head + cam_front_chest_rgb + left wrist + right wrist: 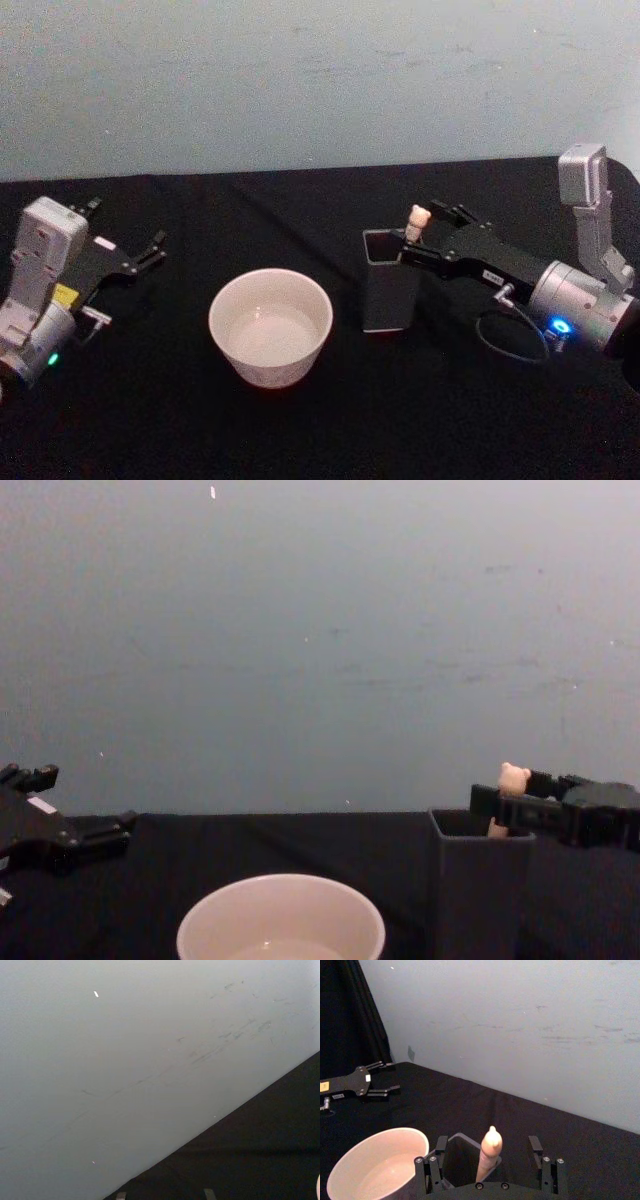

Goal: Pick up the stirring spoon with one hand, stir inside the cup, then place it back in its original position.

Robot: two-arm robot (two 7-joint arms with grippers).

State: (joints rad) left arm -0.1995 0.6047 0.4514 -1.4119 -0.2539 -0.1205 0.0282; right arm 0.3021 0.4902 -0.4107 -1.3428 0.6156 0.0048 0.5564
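Note:
The stirring spoon (419, 217) stands upright in the dark grey square holder (388, 290), with its peach bear-head top above the rim. My right gripper (415, 232) is open around that top, one finger on each side and a gap to both. In the right wrist view the spoon handle (489, 1152) rises between the two fingers (434, 1166), clear of them. The cream cup (270, 325) sits left of the holder with a little liquid inside. In the chest view the spoon top (514, 777) shows above the holder (478, 890). My left gripper (128, 225) rests open at the far left.
A black cloth (320, 430) covers the table, and a pale wall (320, 80) stands close behind it. The cup (280, 920) and holder stand only a few centimetres apart. A cable loop (505, 340) hangs under the right arm.

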